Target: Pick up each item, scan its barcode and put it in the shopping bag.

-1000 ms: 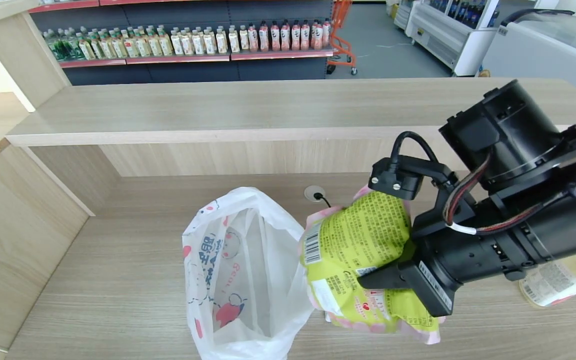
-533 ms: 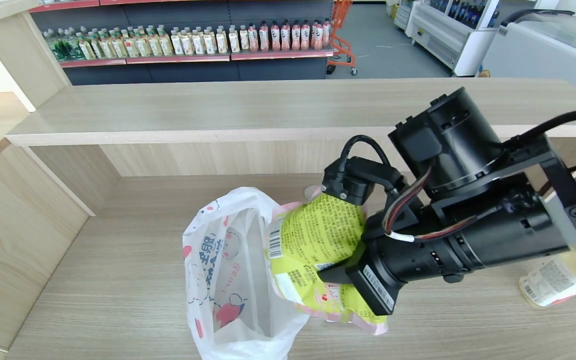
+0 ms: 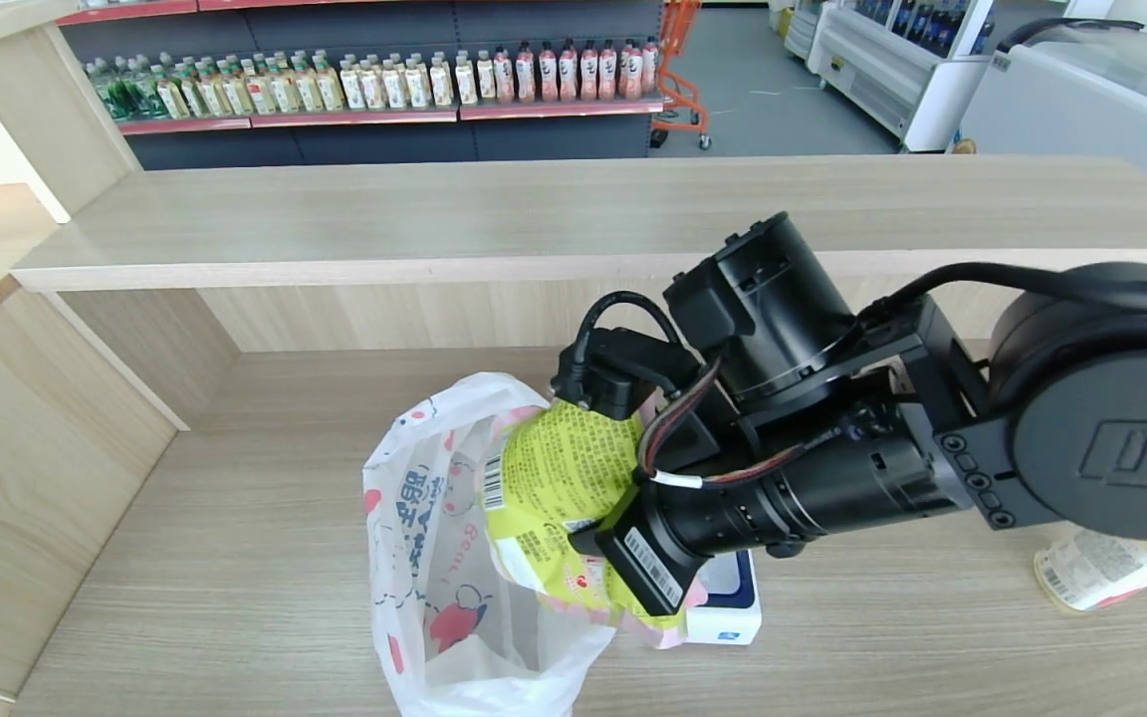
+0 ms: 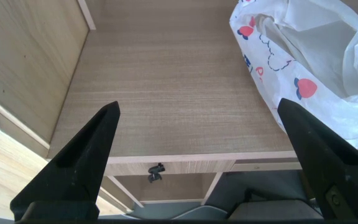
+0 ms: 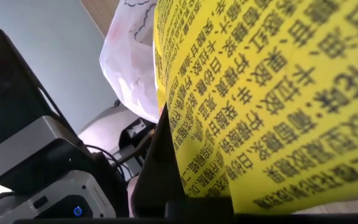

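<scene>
Checkout desk (image 3: 235, 558): right hand (image 3: 588, 503) is clamping the yellow-green snack pouch (image 3: 544, 468), holding it half inside the shopping bag (image 3: 434, 558) mouth. Left hand (image 4: 199, 109) is hanging wide open beside the bag, gripping nothing.

We record the counter (image 3: 235, 558) as pale wood-grain laminate, matt and smooth; its raised far ledge (image 3: 534, 209) has the same finish. The shopping bag (image 3: 434, 538) is thin white plastic film, half translucent, crinkled and printed. The snack packet (image 3: 544, 478) is yellow-green plastic film, smooth with a slight sheen, densely printed, pink at its seal. The right gripper (image 3: 588, 528) looks like matt black plastic and metal. The left gripper (image 4: 194, 168) has matt black fingers (image 4: 79, 168). Right of the bag, the box (image 3: 733, 612) is smooth white card. At the right edge, the bottle (image 3: 1101, 568) is clear plastic with a printed label.
</scene>
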Robot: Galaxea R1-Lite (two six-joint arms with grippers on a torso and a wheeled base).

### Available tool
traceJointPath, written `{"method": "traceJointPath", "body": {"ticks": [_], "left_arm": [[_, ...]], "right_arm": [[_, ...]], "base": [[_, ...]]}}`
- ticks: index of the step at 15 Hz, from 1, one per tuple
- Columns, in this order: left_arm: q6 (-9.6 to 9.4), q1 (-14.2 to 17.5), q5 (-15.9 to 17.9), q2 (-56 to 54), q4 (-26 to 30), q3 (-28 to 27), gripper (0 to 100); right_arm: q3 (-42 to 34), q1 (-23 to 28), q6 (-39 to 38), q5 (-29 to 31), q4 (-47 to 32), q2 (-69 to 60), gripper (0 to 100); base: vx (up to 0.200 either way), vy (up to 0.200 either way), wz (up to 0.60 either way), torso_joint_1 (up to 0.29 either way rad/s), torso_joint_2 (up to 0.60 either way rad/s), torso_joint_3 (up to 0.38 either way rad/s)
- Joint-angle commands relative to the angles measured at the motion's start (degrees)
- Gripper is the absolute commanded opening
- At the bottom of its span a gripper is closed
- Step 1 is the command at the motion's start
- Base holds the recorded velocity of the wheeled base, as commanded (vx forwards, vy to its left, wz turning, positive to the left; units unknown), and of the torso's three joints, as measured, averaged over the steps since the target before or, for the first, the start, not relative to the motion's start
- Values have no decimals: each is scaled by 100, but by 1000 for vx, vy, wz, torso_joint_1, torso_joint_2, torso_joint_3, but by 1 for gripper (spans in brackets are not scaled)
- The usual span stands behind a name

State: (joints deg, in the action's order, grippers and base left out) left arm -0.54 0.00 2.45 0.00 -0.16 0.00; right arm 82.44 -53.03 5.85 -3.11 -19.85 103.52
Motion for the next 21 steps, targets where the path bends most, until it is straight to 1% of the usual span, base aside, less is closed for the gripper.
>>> {"method": "traceJointPath", "body": {"ticks": [1,4,8,10,18,19,21], "left_arm": [[1,0,1,9,-2,0,100],[1,0,1,9,-2,0,100],[1,0,1,9,-2,0,100],[1,0,1,9,-2,0,100],[1,0,1,9,-2,0,100],[1,0,1,9,-2,0,100],[1,0,1,9,-2,0,100]], "right_arm": [[211,-94,4,12,-2,274,0],[430,-208,4,153,-10,485,0],[439,-225,21,381,-10,652,0],[448,-225,259,487,-28,634,0],[307,-261,338,478,-63,616,0],[307,-261,329,478,-63,616,100],[307,-261,294,460,-19,616,100]], "base": [[0,0,0,0,0,0],[0,0,0,0,0,0],[0,0,0,0,0,0],[0,0,0,0,0,0],[0,0,0,0,0,0],[0,0,0,0,0,0],[0,0,0,0,0,0]]}}
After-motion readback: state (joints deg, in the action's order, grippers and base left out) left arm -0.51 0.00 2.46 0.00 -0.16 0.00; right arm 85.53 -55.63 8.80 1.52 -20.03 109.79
